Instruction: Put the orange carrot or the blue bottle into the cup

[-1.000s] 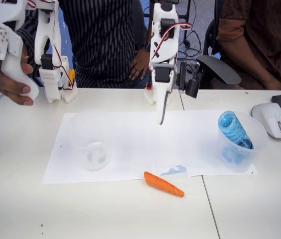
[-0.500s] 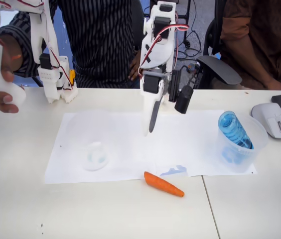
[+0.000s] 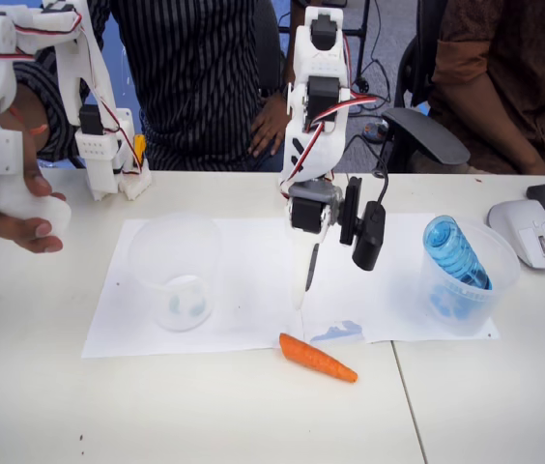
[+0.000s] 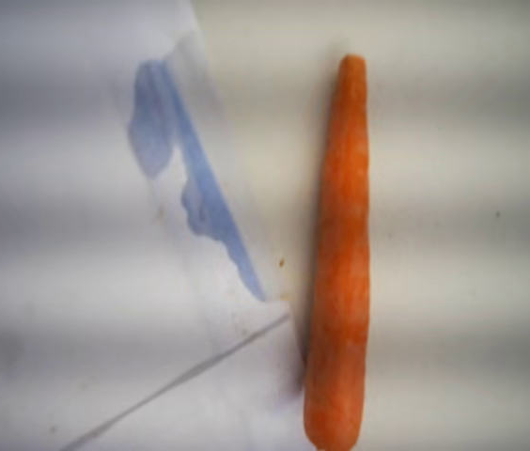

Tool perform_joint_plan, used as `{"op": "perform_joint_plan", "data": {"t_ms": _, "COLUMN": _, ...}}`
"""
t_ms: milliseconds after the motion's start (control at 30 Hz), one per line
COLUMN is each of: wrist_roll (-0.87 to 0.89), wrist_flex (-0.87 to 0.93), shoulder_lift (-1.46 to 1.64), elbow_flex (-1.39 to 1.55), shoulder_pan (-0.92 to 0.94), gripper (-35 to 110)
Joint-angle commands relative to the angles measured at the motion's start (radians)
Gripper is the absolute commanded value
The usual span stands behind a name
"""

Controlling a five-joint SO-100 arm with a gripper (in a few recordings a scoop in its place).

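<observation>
At the left of the fixed view the cup (image 3: 175,271) stands upright on the white paper (image 3: 253,261), mouth up and with nothing in it, so it is ready to take whatever is dropped in from above. It sits well apart from the other things, which leaves room for the arm to come over it.

Near the middle of that view the gripper (image 3: 303,280) points down over the lower edge of the paper, above and just to the upper left of the orange carrot (image 3: 317,358). Its fingers look drawn close into one narrow blade, but I cannot tell for sure whether they are open or closed; they hold nothing. This reads as an approach to the carrot.

The carrot lies flat on the bare desk (image 3: 205,406) just below the paper's edge, thick end to the left. In the wrist view the orange carrot (image 4: 340,254) runs top to bottom right of centre, beside a blue mark (image 4: 176,160) on the paper, so the camera is looking almost straight down on it.

At the right, the blue bottle (image 3: 454,253) leans inside a second clear cup (image 3: 466,280), already contained, which likely makes the carrot the easier pick.
</observation>
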Motion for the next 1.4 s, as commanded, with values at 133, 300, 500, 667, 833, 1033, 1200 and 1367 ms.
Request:
{"op": "perform_joint_plan", "data": {"t_ms": 133, "wrist_roll": 0.012, "wrist_flex": -0.014, "shoulder_lift": -0.038, "elbow_flex": -0.103, "shoulder_pan": 0.011, "gripper": 28}}
{"op": "perform_joint_plan", "data": {"t_ms": 300, "wrist_roll": 0.012, "wrist_flex": -0.049, "shoulder_lift": -0.084, "elbow_flex": -0.126, "shoulder_pan": 0.012, "gripper": 28}}
{"op": "perform_joint_plan", "data": {"t_ms": 500, "wrist_roll": 0.012, "wrist_flex": -0.055, "shoulder_lift": -0.141, "elbow_flex": -0.186, "shoulder_pan": 0.012, "gripper": 28}}
{"op": "perform_joint_plan", "data": {"t_ms": 667, "wrist_roll": 0.012, "wrist_flex": -0.055, "shoulder_lift": -0.195, "elbow_flex": -0.195, "shoulder_pan": 0.012, "gripper": 28}}
{"op": "perform_joint_plan", "data": {"t_ms": 833, "wrist_roll": 0.012, "wrist_flex": -0.055, "shoulder_lift": -0.233, "elbow_flex": -0.199, "shoulder_pan": 0.014, "gripper": 28}}
{"op": "perform_joint_plan", "data": {"t_ms": 1033, "wrist_roll": 0.011, "wrist_flex": -0.067, "shoulder_lift": -0.245, "elbow_flex": -0.199, "shoulder_pan": 0.015, "gripper": 28}}
{"op": "perform_joint_plan", "data": {"t_ms": 1200, "wrist_roll": 0.005, "wrist_flex": -0.071, "shoulder_lift": -0.247, "elbow_flex": -0.201, "shoulder_pan": 0.041, "gripper": 28}}
{"op": "perform_joint_plan", "data": {"t_ms": 1367, "wrist_roll": 0.005, "wrist_flex": -0.071, "shoulder_lift": -0.249, "elbow_flex": -0.201, "shoulder_pan": 0.043, "gripper": 28}}
